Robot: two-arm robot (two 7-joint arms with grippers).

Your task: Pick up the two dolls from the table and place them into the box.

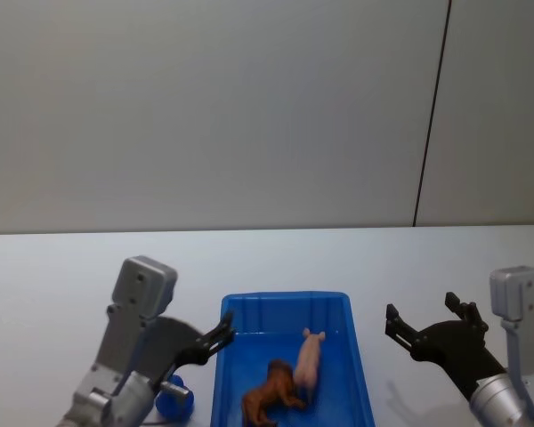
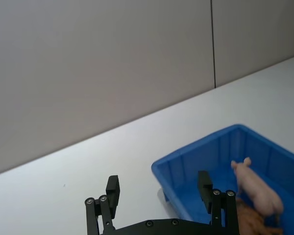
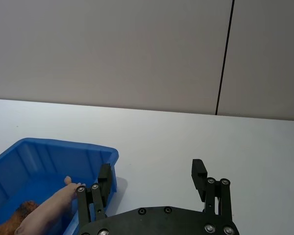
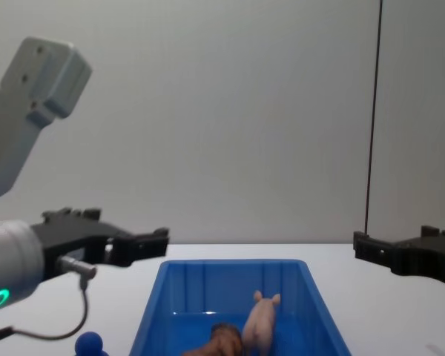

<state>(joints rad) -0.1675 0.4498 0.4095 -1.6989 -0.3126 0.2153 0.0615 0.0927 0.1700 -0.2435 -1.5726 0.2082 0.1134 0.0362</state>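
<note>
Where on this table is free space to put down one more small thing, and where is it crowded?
Free: the table between the far rim of the box and the wall; also the box floor beyond the lion. Crowded: the box's near end, with pig and lion; its left, with left end effector and blue object; its right, with right end effector.

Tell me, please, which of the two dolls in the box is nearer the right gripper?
The pale pink pig; it lies right of the brown lion, toward the right gripper.
</note>
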